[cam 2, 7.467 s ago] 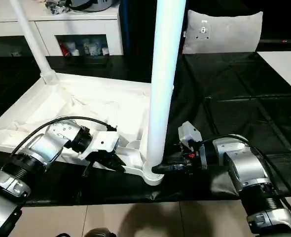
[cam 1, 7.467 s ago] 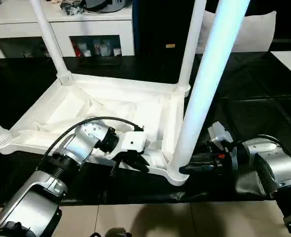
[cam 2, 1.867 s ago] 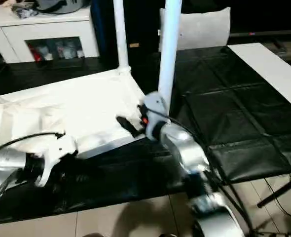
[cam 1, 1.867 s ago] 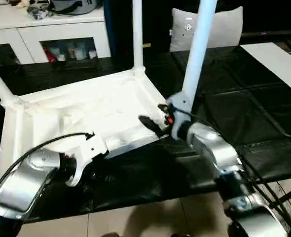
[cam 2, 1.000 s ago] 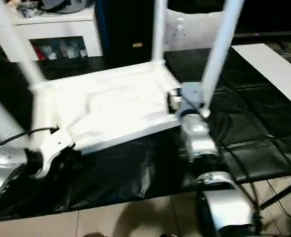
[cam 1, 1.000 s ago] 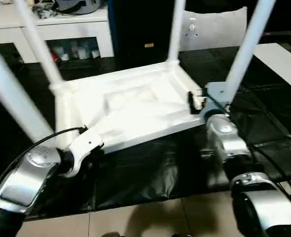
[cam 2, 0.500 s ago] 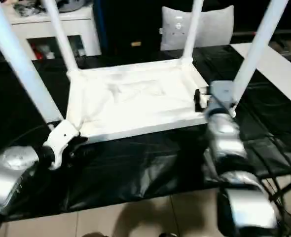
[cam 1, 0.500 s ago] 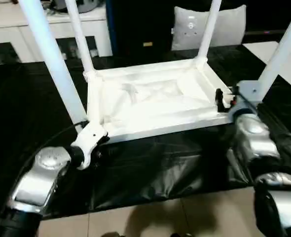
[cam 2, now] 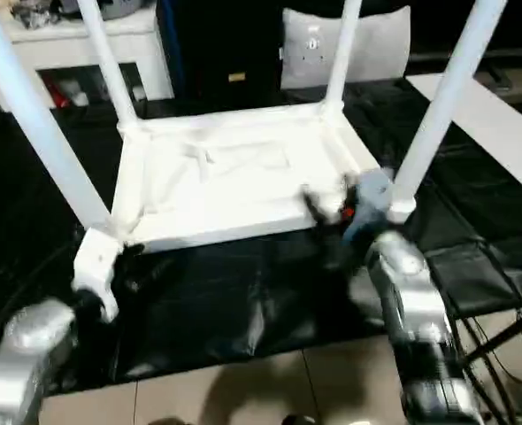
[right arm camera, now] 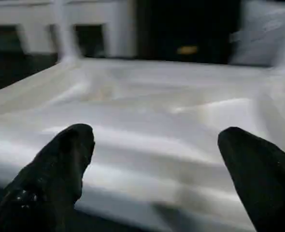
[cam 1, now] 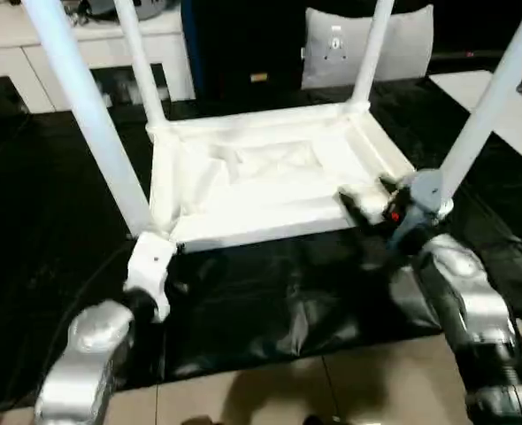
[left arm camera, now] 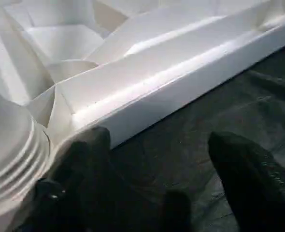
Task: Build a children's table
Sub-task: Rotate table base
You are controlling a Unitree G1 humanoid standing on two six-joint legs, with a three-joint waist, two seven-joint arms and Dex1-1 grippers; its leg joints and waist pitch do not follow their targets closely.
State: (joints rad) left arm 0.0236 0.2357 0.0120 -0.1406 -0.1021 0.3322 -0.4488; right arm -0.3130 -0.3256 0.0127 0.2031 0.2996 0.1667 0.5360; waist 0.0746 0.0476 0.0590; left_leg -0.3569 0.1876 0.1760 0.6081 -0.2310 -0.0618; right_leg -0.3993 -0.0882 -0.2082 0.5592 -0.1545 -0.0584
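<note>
You had the table top [cam 1: 261, 177] lying upside down on the black mat [cam 1: 270, 310], ribbed underside up, with all four legs [cam 1: 84, 115] standing upright in its corner sockets; the grey-white cushion [cam 1: 367, 44] leaned behind its far edge, and a white cabinet [cam 1: 31, 53] stood beyond the far left corner.

Your left gripper [left arm camera: 166, 164] sat at the near left corner of the top; its two black fingers [left arm camera: 249, 169] were spread well apart and held nothing; in the left wrist view one finger lay just beside the ribbed corner socket [left arm camera: 12, 150], though you could not tell whether it touched; the other finger was over the mat, apart from the top's near side wall.

Your right gripper [right arm camera: 157, 169] sat at the near right corner, just beside the near right leg [cam 1: 482, 115]; its fingers [right arm camera: 60, 164] stood wide apart, empty, pointing across the underside of the top; contact with the rim could not be told from these views.
</note>
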